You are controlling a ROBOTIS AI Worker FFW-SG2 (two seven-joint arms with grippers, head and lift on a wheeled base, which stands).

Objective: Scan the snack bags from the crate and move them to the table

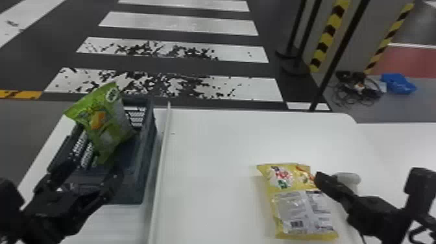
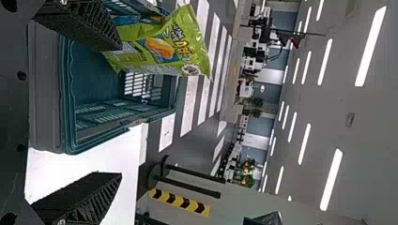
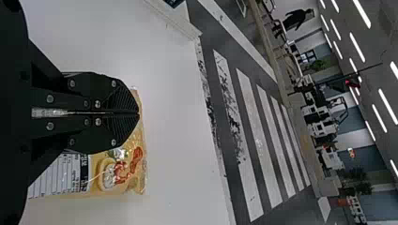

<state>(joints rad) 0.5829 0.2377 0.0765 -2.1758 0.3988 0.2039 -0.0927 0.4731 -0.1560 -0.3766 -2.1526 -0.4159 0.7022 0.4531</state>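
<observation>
The ridged fingers of the left gripper [image 1: 92, 158] are spread near a crinkled green bag [image 1: 108, 125], propped upright in the slotted crate [image 1: 146, 146]. A glossy yellow bag [image 1: 293, 207] is laid flat on the smooth bench [image 1: 211, 146], beneath the right gripper [image 1: 320, 178], its fingers pressed together.

The green snack bag [image 1: 110, 129] and the yellow snack bag [image 1: 301, 207] look like glossy, crinkled plastic film, the crate [image 1: 131, 194] like smoother, duller plastic, while the tabletop [image 1: 220, 146] is smooth with a faint sheen and the painted floor stripes [image 1: 256, 86] look flaked.

Left hand [image 1: 94, 155] spread wide; right hand [image 1: 320, 177] fingers pressed together.
</observation>
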